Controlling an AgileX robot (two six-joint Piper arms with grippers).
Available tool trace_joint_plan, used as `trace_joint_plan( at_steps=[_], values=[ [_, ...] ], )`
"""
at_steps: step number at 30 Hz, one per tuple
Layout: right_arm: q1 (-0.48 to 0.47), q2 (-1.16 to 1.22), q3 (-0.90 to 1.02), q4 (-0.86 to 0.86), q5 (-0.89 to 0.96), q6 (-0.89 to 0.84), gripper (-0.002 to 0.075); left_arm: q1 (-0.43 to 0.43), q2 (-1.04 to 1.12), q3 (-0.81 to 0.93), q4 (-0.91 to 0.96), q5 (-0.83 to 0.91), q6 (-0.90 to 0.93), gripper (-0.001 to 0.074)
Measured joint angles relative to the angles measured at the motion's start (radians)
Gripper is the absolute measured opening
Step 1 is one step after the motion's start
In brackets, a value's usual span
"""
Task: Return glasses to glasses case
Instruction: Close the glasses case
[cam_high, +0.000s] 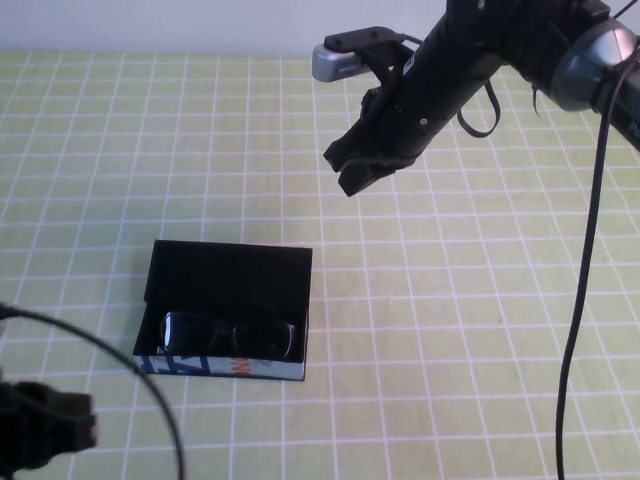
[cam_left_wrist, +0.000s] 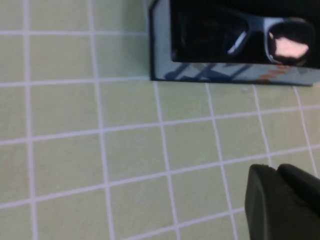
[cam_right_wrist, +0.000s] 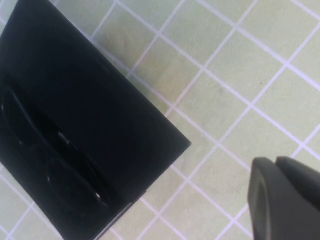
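- The right gripper (cam_high: 362, 165) hangs in the air over the far half of the table, well apart from everything on it. Its jaws are pressed together with nothing between them.
- Its black arm (cam_high: 470, 50) slants up and away to the far right corner, with a grey camera (cam_high: 338, 62) mounted just behind the wrist and a dark cable (cam_high: 585, 280) hanging down along the right side.
- The left gripper (cam_high: 45, 425) sits low at the near left edge, close to the front of the case but not touching it. Only a dark block of it shows, but its fingers are together with nothing between them.
- A thin black wire (cam_high: 140, 380) arcs past it over the cloth.
- The glasses case (cam_high: 228, 270) lies on the near left part of the table, lid swung up and back, printed front edge facing the robot.
- The glasses (cam_high: 228, 335) lie inside the case, lenses toward the front wall, filling most of its length.
- From the left wrist the glasses (cam_left_wrist: 260, 32) show above the printed edge of the case (cam_left_wrist: 210, 72).
- Everything rests on a pale green cloth (cam_high: 450, 300) with a white grid.
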Motion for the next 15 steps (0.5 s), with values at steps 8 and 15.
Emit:
trace_joint_plan(
  at_steps=[8, 15],
  values=[
    [0.0, 0.0, 0.0, 0.002, 0.0, 0.0, -0.0011, 0.0, 0.297, -0.069, -0.331, 0.013, 0.437, -0.0002],
    [-0.002, 0.0, 0.017, 0.005, -0.004, 0.005, -0.0011, 0.002, 0.519, -0.071, -0.602, -0.01, 0.767, -0.0002]
  ],
)
